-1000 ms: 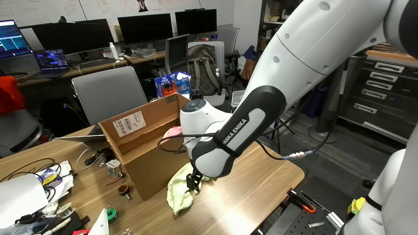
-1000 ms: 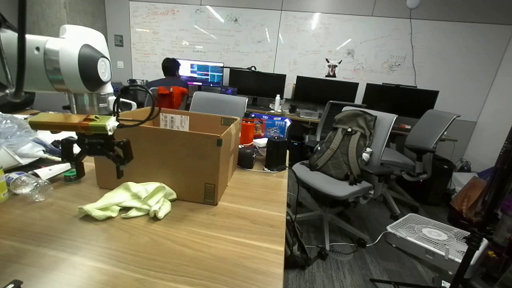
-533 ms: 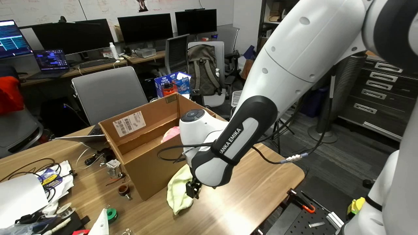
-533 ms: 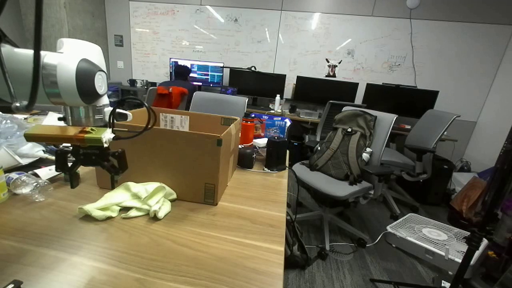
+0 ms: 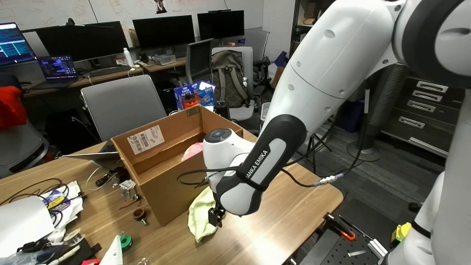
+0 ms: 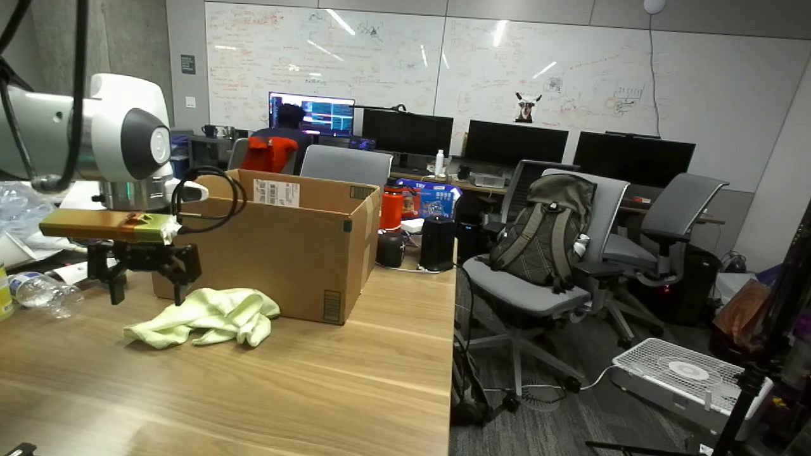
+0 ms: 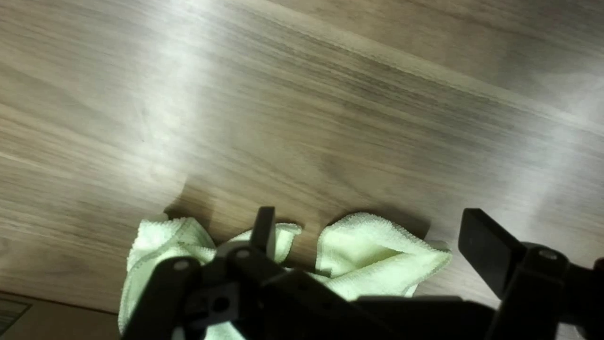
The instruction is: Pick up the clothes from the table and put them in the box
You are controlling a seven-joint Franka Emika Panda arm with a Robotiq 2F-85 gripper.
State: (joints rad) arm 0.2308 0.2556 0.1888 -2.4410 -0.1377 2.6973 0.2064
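In an exterior view the green cloth [image 6: 212, 310] lies crumpled on the table [image 6: 285, 392], lower left of the frame, beside the long wall of the box [image 6: 272, 253]; its long axis runs left to right, a tapered end pointing lower left. In an exterior view a pink cloth [image 5: 192, 150] sits inside the box near mid-frame, and the green cloth's visible part runs lengthwise toward the bottom edge. The claw [image 6: 148, 297] points down, jaws spread wide; in the wrist view a folded corner, pointing right, shows between them near the bottom, touch unclear
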